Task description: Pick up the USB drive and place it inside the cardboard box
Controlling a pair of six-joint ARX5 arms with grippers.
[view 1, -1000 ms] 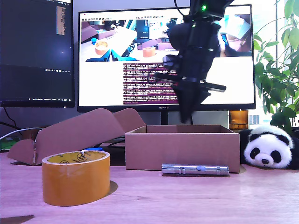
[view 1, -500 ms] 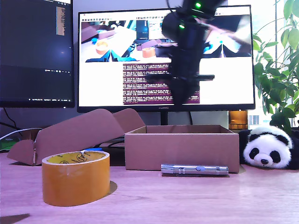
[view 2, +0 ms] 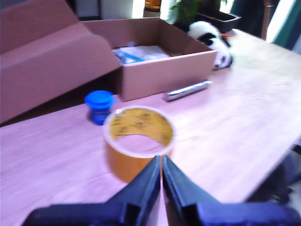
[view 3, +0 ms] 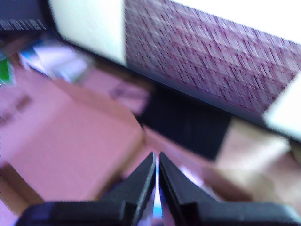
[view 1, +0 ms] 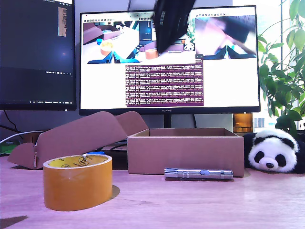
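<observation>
USB drive: not visible in any view now, so you can't confirm it's in the box (view 1: 186,155). Arm (view 1: 171,21) hung low over the box 1 s ago and has since pulled up to 12 o'clock in the exterior view. My first gripper (view 2: 162,174) and my second gripper (view 3: 156,172): jaws pinched nearly together, nothing seen held. Prob dropped inside; check the box.
</observation>
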